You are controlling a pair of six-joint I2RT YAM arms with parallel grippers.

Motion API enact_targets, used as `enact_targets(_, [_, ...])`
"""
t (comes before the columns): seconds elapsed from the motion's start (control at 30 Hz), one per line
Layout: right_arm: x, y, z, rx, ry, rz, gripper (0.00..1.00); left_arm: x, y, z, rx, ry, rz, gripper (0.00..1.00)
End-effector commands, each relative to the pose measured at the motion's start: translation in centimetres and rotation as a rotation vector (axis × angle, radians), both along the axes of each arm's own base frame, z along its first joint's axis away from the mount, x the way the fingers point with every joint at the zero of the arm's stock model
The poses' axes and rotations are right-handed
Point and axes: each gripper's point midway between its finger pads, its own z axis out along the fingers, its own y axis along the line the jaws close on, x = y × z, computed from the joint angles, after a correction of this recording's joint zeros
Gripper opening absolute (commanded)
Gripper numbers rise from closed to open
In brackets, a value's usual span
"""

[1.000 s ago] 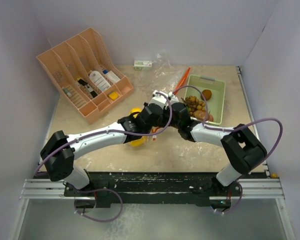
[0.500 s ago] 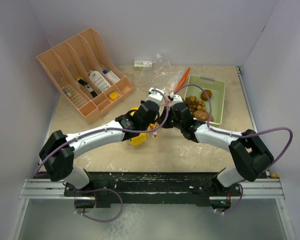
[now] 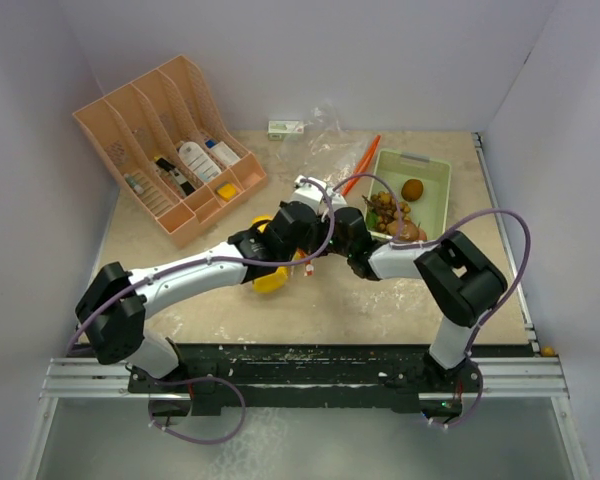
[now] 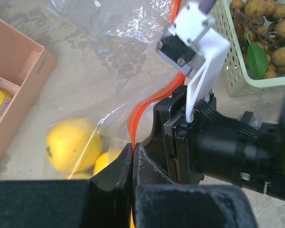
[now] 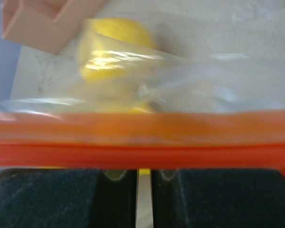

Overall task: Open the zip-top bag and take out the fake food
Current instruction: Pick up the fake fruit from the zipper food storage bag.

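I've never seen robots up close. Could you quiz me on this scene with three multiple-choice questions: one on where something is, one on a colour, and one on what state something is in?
1. Where are the glossy yellow toy lemons?
A) hanging on the back wall
B) inside the clear plastic zip-top bag
C) on the floor under the table

2. What colour is the bag's zip strip?
A) blue
B) white
C) orange-red

3. How is the left gripper?
A) wide open
B) shut on the zip strip
C) holding a lemon

Answers: 1 B, the lemons show through the clear film. 2 C, both wrist views show the strip orange-red. 3 B, its fingers pinch the strip with no gap.
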Motion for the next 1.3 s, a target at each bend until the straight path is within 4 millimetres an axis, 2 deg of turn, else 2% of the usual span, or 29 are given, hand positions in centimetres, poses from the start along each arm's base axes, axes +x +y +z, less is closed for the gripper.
enact_targets(0.0, [1.1,-0.9,-1.6,-0.024,-0.014,-0.091,0.14,0.2,0.0,3.8,-0.091,-0.079,0.015,0.0])
enact_targets(0.13, [1.9,-2.3,-1.1,-0.103,-0.05,-0.142,0.19,0.3,0.3,3.7,-0.084,-0.082,0.022,0.0])
enact_targets(0.17, [2.0,-2.4,-0.6,-0.101,-0.069,-0.14,0.25,0.3,0.3,3.6,-0.086,-0.081,0.021,0.0])
enact_targets(0.2, [1.9,-2.4,-0.2,-0.096,-0.09,-0.133,0.37,0.2,0.2,3.5,-0.087,-0.078,0.018,0.0])
enact_targets(0.27, [1.7,-2.1,0.6,-0.071,-0.121,-0.109,0.52,0.2,0.1,3.4,-0.088,-0.075,0.015,0.0])
enact_targets(0.37, [1.0,-0.7,1.5,-0.015,-0.173,-0.014,0.63,0.2,0.2,3.2,-0.085,-0.072,0.015,0.0])
enact_targets(0.43, [0.1,0.7,2.3,0.044,-0.209,0.079,0.67,0.2,0.1,3.2,-0.083,-0.073,0.014,0.0])
enact_targets(0.5, [-1.0,2.3,2.7,0.104,-0.23,0.193,0.76,0.2,0.1,3.1,-0.081,-0.072,0.014,0.0])
enact_targets(0.6, [-1.4,3.8,1.4,0.117,-0.244,0.269,0.87,0.2,-0.1,3.0,-0.084,-0.067,0.008,0.0])
enact_targets(0.77, [-1.4,5.4,-0.6,0.11,-0.277,0.326,0.92,0.1,0.2,2.8,-0.08,-0.065,0.013,0.0])
enact_targets(0.93, [-1.2,6.4,-2.4,0.026,-0.305,0.326,0.92,0.1,0.5,2.9,-0.078,-0.068,0.018,0.0])
enact_targets(1.0, [-1.2,6.6,-2.8,0.022,-0.304,0.331,0.86,0.1,0.6,2.8,-0.074,-0.068,0.02,0.0])
enact_targets(1.17, [-1.1,5.9,-3.0,0.002,-0.304,0.3,0.52,0.2,0.8,2.7,-0.069,-0.065,0.024,0.0])
enact_targets(1.27, [-1.2,5.3,-2.4,-0.006,-0.316,0.276,0.31,0.1,0.8,2.5,-0.068,-0.063,0.025,0.0])
